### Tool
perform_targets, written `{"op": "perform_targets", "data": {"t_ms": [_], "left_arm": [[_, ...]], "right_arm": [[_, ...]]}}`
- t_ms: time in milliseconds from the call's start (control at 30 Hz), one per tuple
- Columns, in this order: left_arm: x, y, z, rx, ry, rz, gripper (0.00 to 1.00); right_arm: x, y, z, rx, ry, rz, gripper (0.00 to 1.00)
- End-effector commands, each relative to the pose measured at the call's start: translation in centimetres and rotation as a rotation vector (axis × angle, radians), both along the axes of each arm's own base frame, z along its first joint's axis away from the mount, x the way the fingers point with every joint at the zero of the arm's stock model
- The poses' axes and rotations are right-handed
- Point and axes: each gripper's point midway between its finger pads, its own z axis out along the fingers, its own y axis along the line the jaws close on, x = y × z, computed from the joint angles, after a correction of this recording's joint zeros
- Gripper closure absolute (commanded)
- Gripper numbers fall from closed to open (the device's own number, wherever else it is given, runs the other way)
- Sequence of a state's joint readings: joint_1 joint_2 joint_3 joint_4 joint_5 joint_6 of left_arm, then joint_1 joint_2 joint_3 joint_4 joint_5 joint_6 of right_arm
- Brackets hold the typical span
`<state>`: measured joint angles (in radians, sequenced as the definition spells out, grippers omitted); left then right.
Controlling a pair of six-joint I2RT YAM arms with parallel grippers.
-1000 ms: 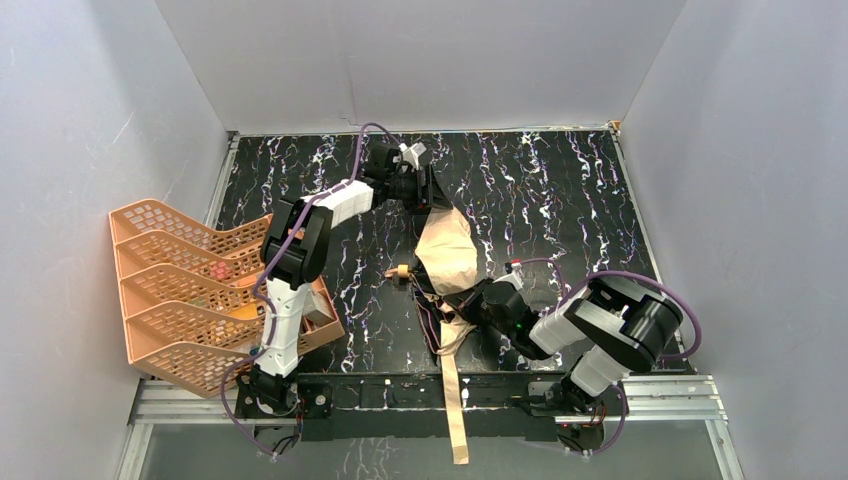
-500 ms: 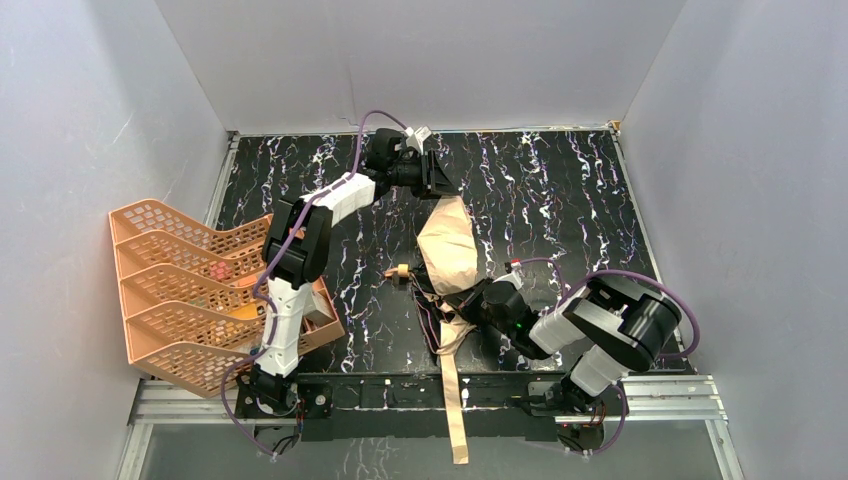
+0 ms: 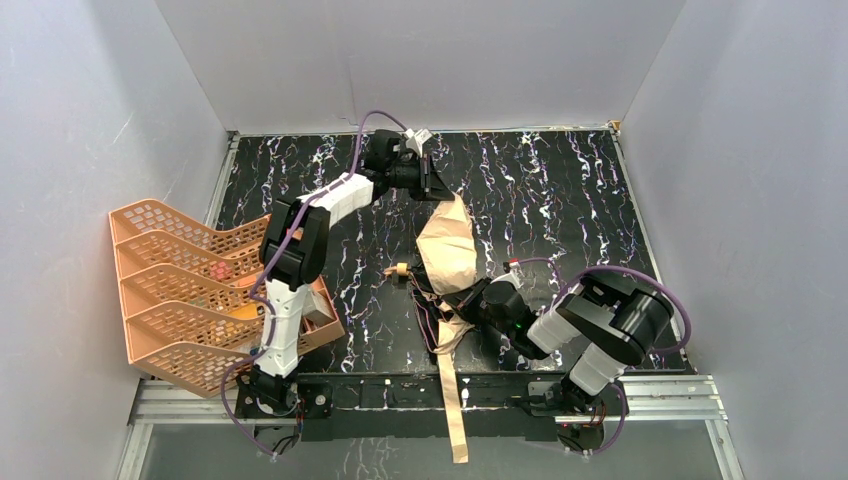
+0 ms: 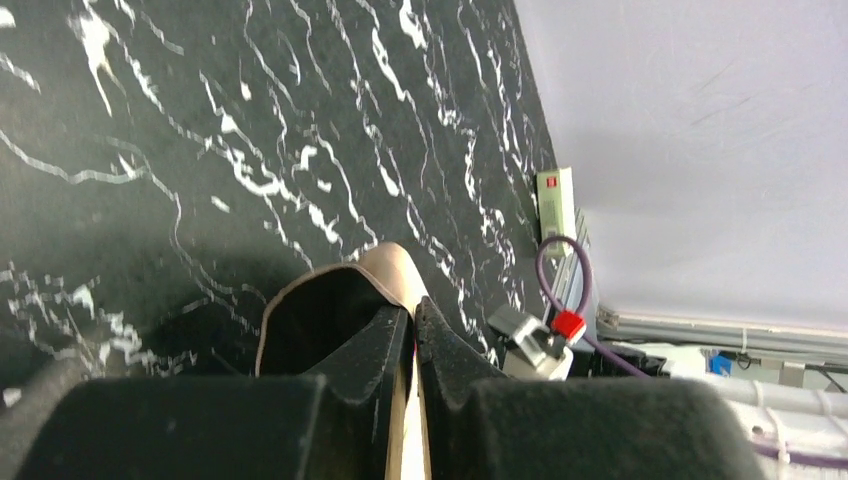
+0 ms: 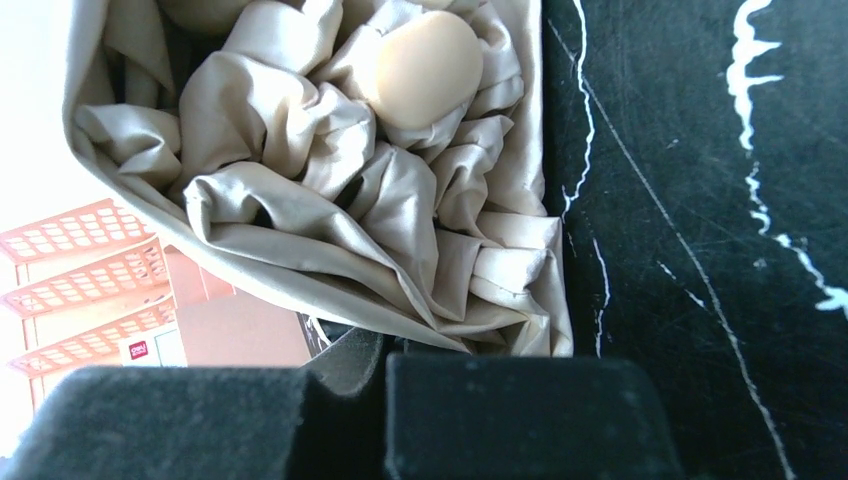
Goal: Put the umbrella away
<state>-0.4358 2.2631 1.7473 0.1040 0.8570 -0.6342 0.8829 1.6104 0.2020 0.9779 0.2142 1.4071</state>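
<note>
The umbrella lies mid-table as a crumpled tan canopy with black ribs at its near end and a small tan handle on its left. My left gripper is at the canopy's far tip. In the left wrist view its jaws are shut on the tan edge of the umbrella, whose black inside shows beside it. My right gripper is at the canopy's near end. In the right wrist view it is shut against the bunched fabric of the umbrella, and a round tan knob shows above.
An orange mesh tray rack stands at the table's left edge and shows in the right wrist view too. A long tan strip hangs over the near table edge. White walls enclose the table on three sides.
The left gripper, open above the canopy's far end a second ago, has shifted slightly farther back and shut on the canopy's tip. The right arm has barely moved.
</note>
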Motion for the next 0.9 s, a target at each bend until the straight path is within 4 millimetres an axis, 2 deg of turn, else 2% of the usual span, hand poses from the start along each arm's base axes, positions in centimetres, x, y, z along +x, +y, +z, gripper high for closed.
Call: {"op": "perform_targets", "data": {"t_ms": [0,167,233,333,400,500,567,733,833,867], "left_arm": [[-3.6,0.6,6.2,-0.037,-0.121,-0.073,0.96],[-8.9,1.6,7.5,-0.001,-0.183,-0.079,1.00],[-12.9,2.1,6.0,0.051,-0.186,-0.083,1.00],[-17.4,1.9,4.8,0.099,-0.202,-0.094,1.00],[-20.2,1.8,3.2,0.129,-0.207,-0.105,1.00],[-24.2,2.6,-0.5,0.143,-0.144,-0.095,1.00],[-26.0,3.3,-2.7,0.151,-0.110,-0.069,1.00],[-27.8,3.8,-5.7,0.171,-0.068,-0.063,1.00],[-28.3,3.9,-7.3,0.195,-0.046,-0.071,0.91],[-28.4,3.9,-7.8,0.199,-0.039,-0.074,0.86]], "right_arm": [[-1.7,-1.5,-3.8,-0.133,0.083,0.038,1.00],[-1.6,-1.4,-3.8,-0.134,0.083,0.035,1.00],[-1.6,-1.4,-3.9,-0.135,0.086,0.038,1.00],[-1.6,-1.2,-4.1,-0.135,0.090,0.044,1.00],[-1.6,-1.0,-4.1,-0.134,0.092,0.050,1.00],[-1.7,-1.0,-4.1,-0.138,0.092,0.056,1.00],[-1.8,-1.4,-4.3,-0.147,0.096,0.050,1.00],[-2.0,-1.5,-4.6,-0.154,0.104,0.054,1.00],[-2.1,-1.6,-4.6,-0.156,0.104,0.056,1.00],[-2.1,-1.6,-4.6,-0.158,0.103,0.056,1.00]]}}
